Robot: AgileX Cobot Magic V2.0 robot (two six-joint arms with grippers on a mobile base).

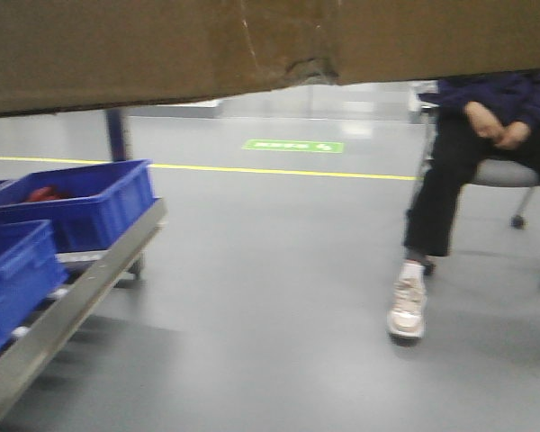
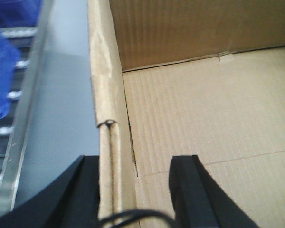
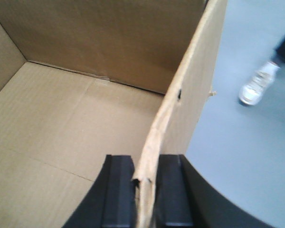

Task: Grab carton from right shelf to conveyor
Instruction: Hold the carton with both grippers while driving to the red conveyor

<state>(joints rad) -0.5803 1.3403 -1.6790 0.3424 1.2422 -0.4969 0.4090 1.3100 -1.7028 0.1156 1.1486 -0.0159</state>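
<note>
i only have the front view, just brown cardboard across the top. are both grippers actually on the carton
Observer: The right one is. In the right wrist view, the right gripper has a finger on each side of the carton side wall, pressed against it.
Operator: and the left
Observer: The left gripper straddles the opposite wall. Its outer finger is against the cardboard, but its inner finger stands apart from it, with a visible gap.
Operator: anything inside the box
Observer: Nothing on the part of the floor the wrist views show, just bare corrugated cardboard.
</note>
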